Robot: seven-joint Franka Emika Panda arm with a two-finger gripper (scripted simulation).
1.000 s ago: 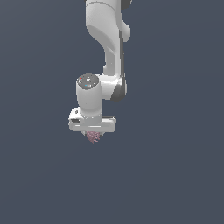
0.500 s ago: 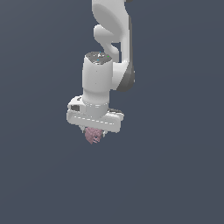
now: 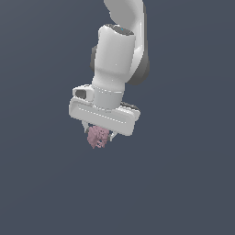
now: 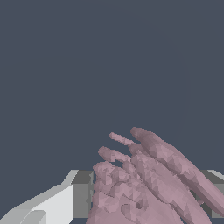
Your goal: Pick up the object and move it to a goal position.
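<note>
Just below centre of the exterior view, white gripper [image 3: 102, 133] pinching the knobbly pink object [image 3: 97, 137] between its fingers, clear of any surface. Pick-up apparently done; carrying to a goal left, with no goal marker visible.

Plain dark grey-blue surface [image 3: 41, 183] w/ no visible edge or markings.

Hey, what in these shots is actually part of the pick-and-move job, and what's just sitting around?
Part of the job:
- pink lump, held under the arm
- gripper, closed on the lump

Just lying about:
- nothing else shows; both views have only a plain dark grey backdrop, and no goal marker is visible
</note>
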